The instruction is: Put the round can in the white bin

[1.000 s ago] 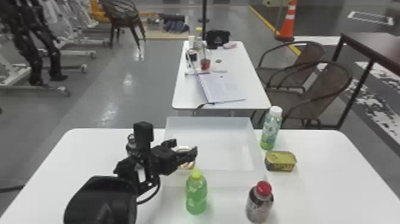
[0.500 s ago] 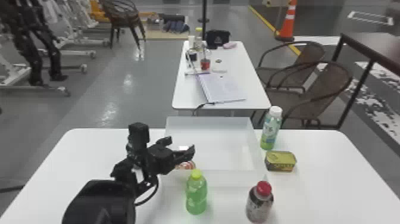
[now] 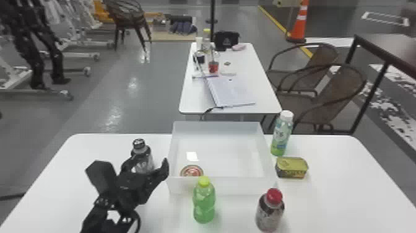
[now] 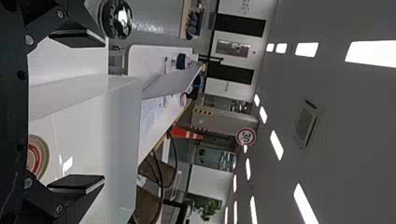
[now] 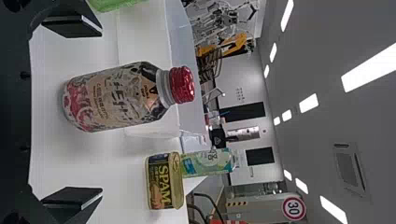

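Far left, on the desk (image 3: pixel 334 173), the dark bottle (image 3: pixel 143 159) stands partly hidden behind the left arm. The left gripper (image 4: pixel 104 111) is beside the bin's left side, its fingers parted and released, grasping nothing. Next, the round can (image 3: pixel 192 171) lies inside the white bin (image 3: pixel 235 186), near its left near corner. The green bottle (image 3: pixel 204 201) stands just in front of the bin; further right is the red-capped bottle (image 3: pixel 269 212). The white-capped bottle (image 3: pixel 281 136) and the tin (image 3: pixel 292 168) sit beyond the bin's right side. The right gripper (image 5: pixel 102 112) faces the red-capped bottle, fingers spread and holding nothing.

Assessment: placement appears complete, with release done and only withdrawal in hand. The next move calls for drawing the left arm back, avoiding contact with the bin wall and the dark bottle.
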You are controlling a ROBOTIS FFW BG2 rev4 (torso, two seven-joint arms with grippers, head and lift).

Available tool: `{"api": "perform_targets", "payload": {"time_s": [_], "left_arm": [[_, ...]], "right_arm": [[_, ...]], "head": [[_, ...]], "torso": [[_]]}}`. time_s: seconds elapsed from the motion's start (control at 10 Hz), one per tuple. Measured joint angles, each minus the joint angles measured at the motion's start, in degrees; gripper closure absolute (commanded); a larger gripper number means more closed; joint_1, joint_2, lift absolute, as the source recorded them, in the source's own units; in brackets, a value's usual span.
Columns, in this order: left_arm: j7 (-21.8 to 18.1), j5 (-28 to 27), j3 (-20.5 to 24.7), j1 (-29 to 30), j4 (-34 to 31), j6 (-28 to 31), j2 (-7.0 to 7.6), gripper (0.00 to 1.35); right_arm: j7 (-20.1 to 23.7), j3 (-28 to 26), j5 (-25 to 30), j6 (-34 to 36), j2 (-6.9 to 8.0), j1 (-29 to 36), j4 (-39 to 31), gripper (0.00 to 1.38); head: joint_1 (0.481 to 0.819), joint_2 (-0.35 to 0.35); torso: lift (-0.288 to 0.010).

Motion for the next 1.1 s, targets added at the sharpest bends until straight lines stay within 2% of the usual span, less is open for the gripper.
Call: {"api": "perform_targets", "payload": {"time_s": [0.2,0.6,0.8,1.1], "left_arm": [[4.6,1.5,1.6,7.1,-3.3,-6.2,0.09,0.26],[7.8,0.4,4.8,16.5,-5.4,-14.1,-0.22,0.26],[8.2,-1.0,6.6,19.9,-5.4,-16.4,-0.83,0.26],[8.2,-2.1,7.9,22.6,-5.4,-17.9,-0.87,0.26]], "right_arm": [[0.0,0.0,0.1,0.0,-0.08,0.4,-0.2,0.1],[0.0,0.0,0.1,0.0,-0.17,0.6,-0.4,0.1],[-0.1,0.0,0.2,0.0,-0.17,1.1,-0.5,0.1],[-0.1,-0.1,0.7,0.0,-0.29,2.4,-1.3,0.1]], "head": [[0.549,0.0],[0.549,0.0],[0.549,0.0],[0.549,0.0]], "torso": [[-0.1],[-0.1],[-0.1],[-0.1]]}}
